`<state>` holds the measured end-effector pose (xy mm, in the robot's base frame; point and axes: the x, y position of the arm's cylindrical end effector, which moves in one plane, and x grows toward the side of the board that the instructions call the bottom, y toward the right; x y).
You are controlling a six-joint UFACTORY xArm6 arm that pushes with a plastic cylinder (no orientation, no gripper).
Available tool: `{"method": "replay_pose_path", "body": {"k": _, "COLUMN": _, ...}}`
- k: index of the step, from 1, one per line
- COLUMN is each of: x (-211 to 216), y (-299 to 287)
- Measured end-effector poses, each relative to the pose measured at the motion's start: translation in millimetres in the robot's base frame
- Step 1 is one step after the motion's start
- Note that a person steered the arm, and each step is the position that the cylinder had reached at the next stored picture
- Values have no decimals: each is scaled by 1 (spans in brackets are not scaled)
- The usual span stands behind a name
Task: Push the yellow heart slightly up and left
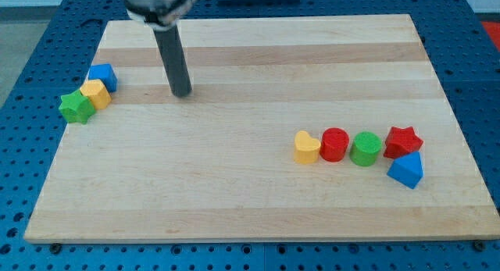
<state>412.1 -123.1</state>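
Note:
The yellow heart point(306, 147) lies on the wooden board point(250, 193) at the view's right, at the left end of a row of blocks. A red cylinder point(334, 144) touches its right side. My tip point(182, 93) is on the board in the upper left part, far to the left of and above the yellow heart, touching no block.
In the row right of the red cylinder are a green cylinder point(366, 148), a red star point(402, 140) and a blue triangular block point(406, 170). At the board's left edge sit a blue block point(102, 76), a yellow block point(95, 93) and a green star point(76, 106).

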Motion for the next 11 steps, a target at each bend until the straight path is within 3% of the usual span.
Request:
{"method": "replay_pose_path", "body": {"k": 1, "x": 69, "y": 3}}
{"method": "replay_pose_path", "body": {"k": 2, "x": 115, "y": 41}}
{"method": "replay_pose_path", "body": {"k": 4, "x": 132, "y": 187}}
{"method": "replay_pose_path", "body": {"k": 5, "x": 130, "y": 220}}
{"method": "replay_pose_path", "body": {"k": 7, "x": 84, "y": 183}}
{"method": "replay_pose_path", "body": {"k": 10, "x": 50, "y": -20}}
{"method": "replay_pose_path", "body": {"k": 11, "x": 47, "y": -40}}
